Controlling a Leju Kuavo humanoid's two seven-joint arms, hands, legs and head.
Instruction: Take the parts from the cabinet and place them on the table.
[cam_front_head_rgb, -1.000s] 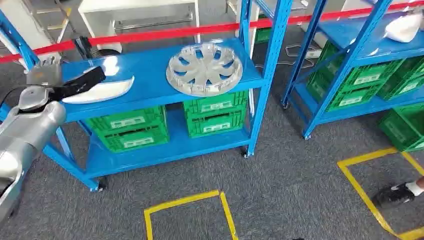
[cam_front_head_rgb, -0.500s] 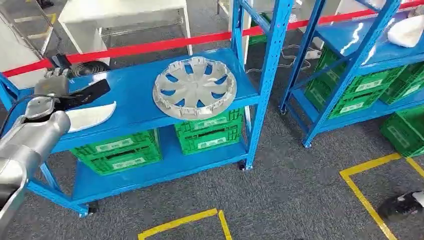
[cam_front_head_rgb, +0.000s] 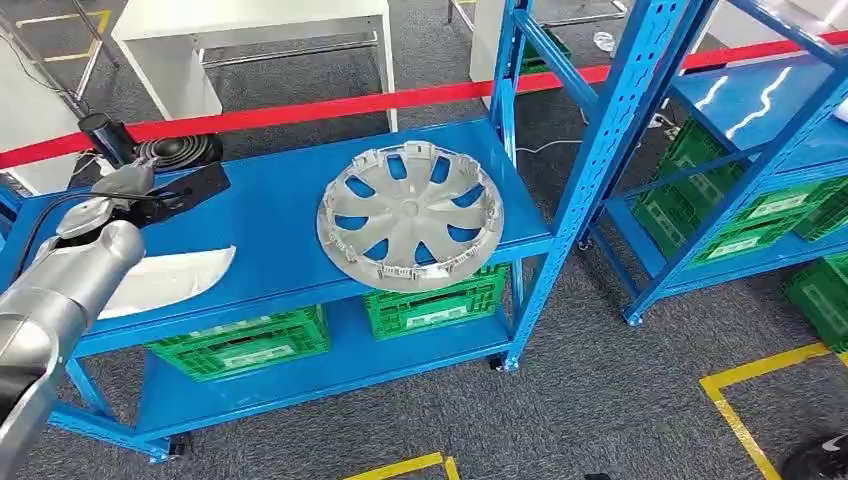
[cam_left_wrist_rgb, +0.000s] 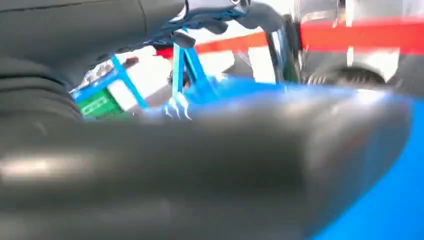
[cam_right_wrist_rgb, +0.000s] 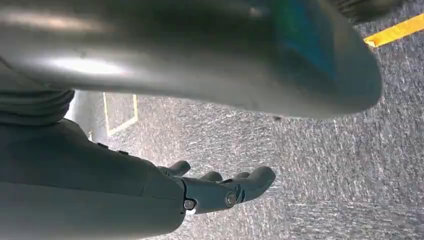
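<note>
A silver hubcap (cam_front_head_rgb: 410, 215) lies flat on the top shelf of the blue cabinet (cam_front_head_rgb: 280, 190), toward its right end. A white curved part (cam_front_head_rgb: 170, 280) lies at the shelf's left front edge, partly hidden by my left arm. My left hand (cam_front_head_rgb: 150, 190) hovers over the shelf just behind the white part, with dark fingers stretched toward the back of the shelf and nothing in them. In the left wrist view its thick thumb (cam_left_wrist_rgb: 200, 170) is blurred above the blue shelf. My right hand (cam_right_wrist_rgb: 220, 190) hangs over the grey carpet, fingers loosely apart and holding nothing.
Green crates (cam_front_head_rgb: 430, 300) sit on the cabinet's lower shelf. A red barrier tape (cam_front_head_rgb: 400, 98) runs behind it, with a white table (cam_front_head_rgb: 250, 30) beyond. A second blue rack (cam_front_head_rgb: 760, 130) with green crates stands to the right. Yellow floor lines (cam_front_head_rgb: 740, 400) mark the carpet.
The whole view has shifted; the cabinet now sits nearer and lower in the picture. My left hand stays over the shelf's left end, now slightly behind the white part instead of above it.
</note>
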